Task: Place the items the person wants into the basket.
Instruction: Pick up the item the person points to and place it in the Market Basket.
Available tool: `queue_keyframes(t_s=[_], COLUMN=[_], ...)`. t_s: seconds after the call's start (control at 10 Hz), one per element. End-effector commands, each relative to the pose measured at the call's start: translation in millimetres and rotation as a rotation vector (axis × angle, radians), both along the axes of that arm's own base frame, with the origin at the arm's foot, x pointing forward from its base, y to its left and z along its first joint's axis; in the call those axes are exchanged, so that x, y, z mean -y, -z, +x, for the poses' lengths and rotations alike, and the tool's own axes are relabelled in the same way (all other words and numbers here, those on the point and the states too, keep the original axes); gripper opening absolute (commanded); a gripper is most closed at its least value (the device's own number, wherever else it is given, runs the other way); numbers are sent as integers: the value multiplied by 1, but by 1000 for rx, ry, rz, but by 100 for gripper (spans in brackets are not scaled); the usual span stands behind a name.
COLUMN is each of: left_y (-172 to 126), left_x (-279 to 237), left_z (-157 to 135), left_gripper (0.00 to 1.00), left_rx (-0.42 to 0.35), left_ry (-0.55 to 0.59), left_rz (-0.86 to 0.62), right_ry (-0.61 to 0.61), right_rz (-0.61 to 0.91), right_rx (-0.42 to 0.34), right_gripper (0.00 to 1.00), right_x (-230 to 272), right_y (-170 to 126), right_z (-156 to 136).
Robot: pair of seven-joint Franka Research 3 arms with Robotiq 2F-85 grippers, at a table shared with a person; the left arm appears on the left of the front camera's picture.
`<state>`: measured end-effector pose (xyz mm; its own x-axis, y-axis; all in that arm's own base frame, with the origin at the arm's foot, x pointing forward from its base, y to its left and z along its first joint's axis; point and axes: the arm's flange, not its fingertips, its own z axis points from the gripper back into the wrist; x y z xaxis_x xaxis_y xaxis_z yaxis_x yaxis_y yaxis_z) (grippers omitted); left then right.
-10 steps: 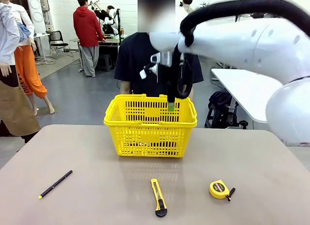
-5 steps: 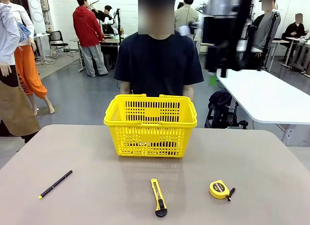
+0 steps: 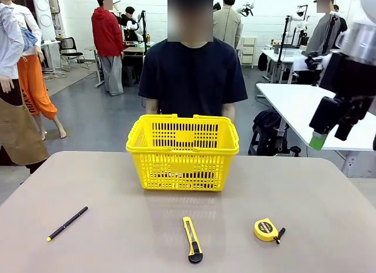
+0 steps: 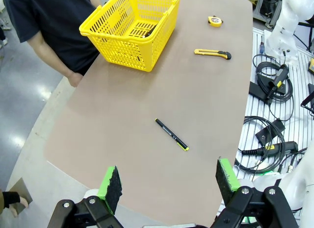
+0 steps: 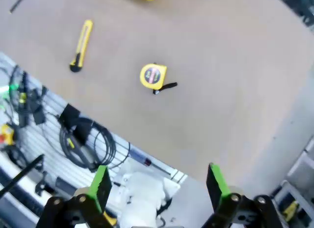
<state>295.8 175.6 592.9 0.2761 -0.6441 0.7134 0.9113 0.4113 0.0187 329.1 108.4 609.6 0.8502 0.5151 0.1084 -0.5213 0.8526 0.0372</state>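
Left gripper (image 4: 169, 178) and right gripper (image 3: 330, 134) are seen open, empty; yellow utility knife (image 3: 192, 241) could be mistaken for tape measure (image 3: 267, 229).

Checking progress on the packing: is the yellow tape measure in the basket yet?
Out. The tape measure lies on the table, on the robot's side of the basket and well apart from it.

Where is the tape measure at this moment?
In the front view the tape measure lies on the table at the near right, to the right of the utility knife and nearer the camera than the basket.
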Motion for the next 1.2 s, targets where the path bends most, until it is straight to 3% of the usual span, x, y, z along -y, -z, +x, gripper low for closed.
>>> queue_keyframes(t_s=[0.0, 0.2, 0.3, 1.1], left_y=[-1, -1, -1, -1], left_x=[-1, -1, -1, -1], left_z=[-1, -1, -1, -1], left_gripper=[100, 100, 100, 100], left_rx=[19, 19, 19, 19], left_ry=[15, 15, 15, 15], left_rz=[-17, -17, -17, -17], right_ry=[43, 149, 34, 34], right_rz=[51, 6, 22, 22], right_rx=[10, -46, 5, 5], right_gripper=[100, 100, 100, 100], right_x=[6, 11, 14, 14], right_y=[9, 4, 9, 9], right_z=[16, 32, 11, 11])
